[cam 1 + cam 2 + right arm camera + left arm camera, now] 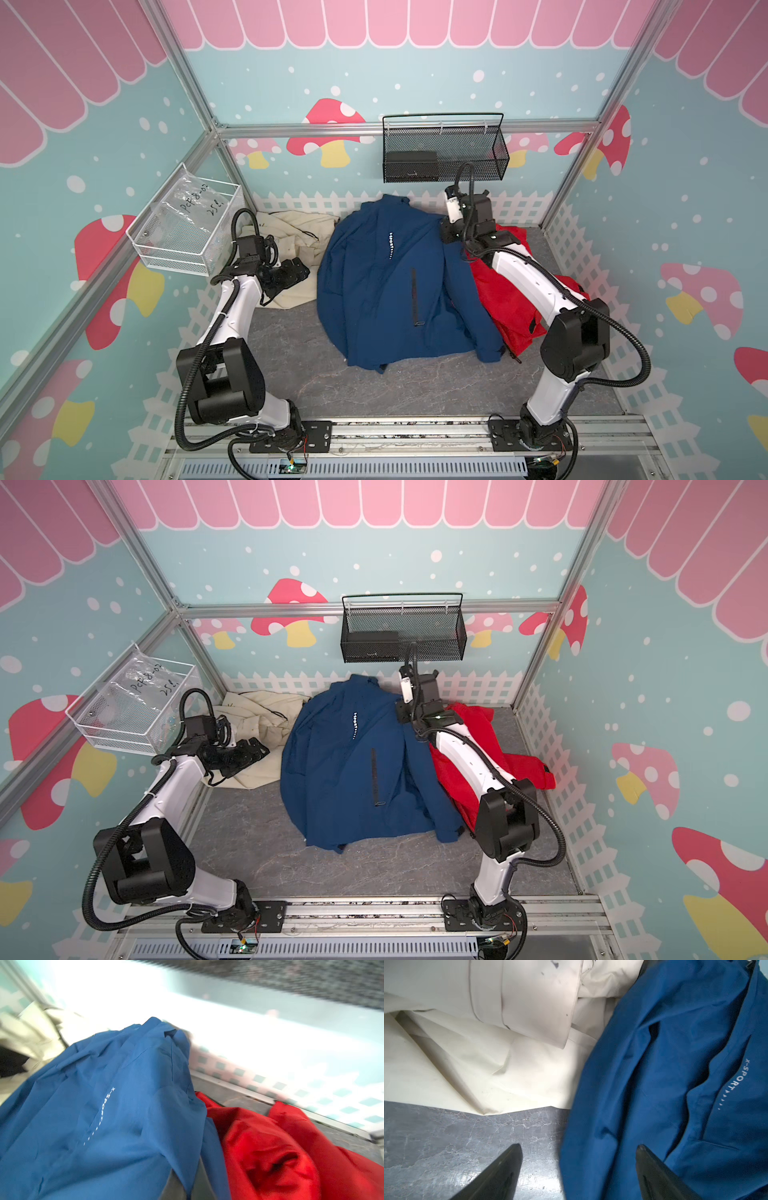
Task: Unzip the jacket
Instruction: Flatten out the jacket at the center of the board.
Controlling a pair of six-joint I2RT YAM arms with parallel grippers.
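My left jaws stand wide above the grey marbled tabletop (446,1147). The blue jacket (675,1064) lies just beside them, a cream garment (488,1053) ahead. My right jaws are closed by the jacket's shoulder, a red garment (270,1147) beside them. Mushroom-printed walls (685,208) enclose everything.

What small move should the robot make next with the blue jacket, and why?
Probably lift the right gripper a little. Its jaws look shut on the blue jacket near the shoulder, and the front zipper does not show clearly among the folds. A short lift may spread the fabric, while the open left gripper hovers beside its edge.
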